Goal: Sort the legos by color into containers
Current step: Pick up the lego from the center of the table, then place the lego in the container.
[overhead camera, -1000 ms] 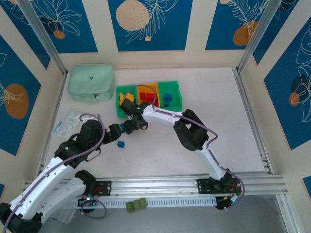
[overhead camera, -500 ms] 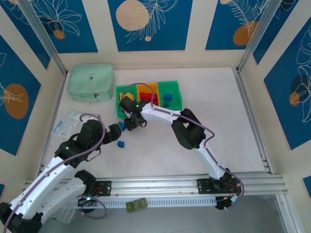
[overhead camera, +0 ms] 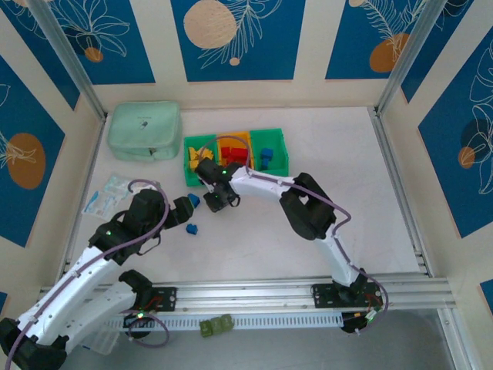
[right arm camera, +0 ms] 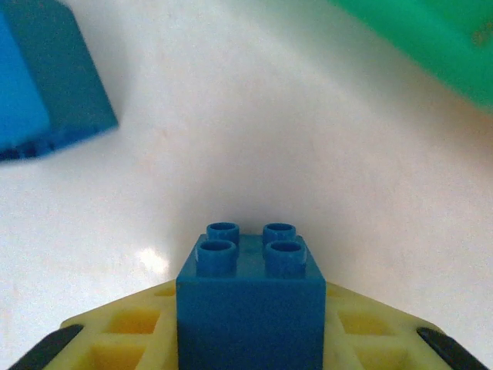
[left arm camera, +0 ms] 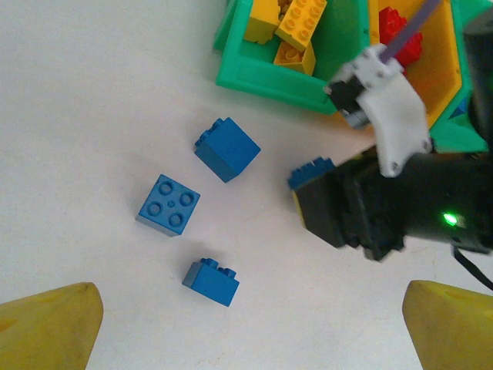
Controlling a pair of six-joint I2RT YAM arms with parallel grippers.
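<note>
Right hand (right arm camera: 250, 339): we see it clenched on a blue lego (right arm camera: 248, 301), near the containers (left arm camera: 262, 77).
Left hand (left arm camera: 250, 327): wide open, holding nothing.
Loose blue legos (left arm camera: 169, 204): three on the worktop (left arm camera: 92, 116) beside it.

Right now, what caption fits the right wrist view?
Right gripper shut on a blue four-stud brick; second blue brick upper left, green bin edge upper right.

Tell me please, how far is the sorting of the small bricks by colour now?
Mostly done: yellow plastic bricks lie in the left green plastic bin, red ones in the orange-yellow middle bin, blue ones in the right green bin. In hand: the right arm's jaws are shut on one small blue brick. To do: three loose blue bricks on the white table.
</note>
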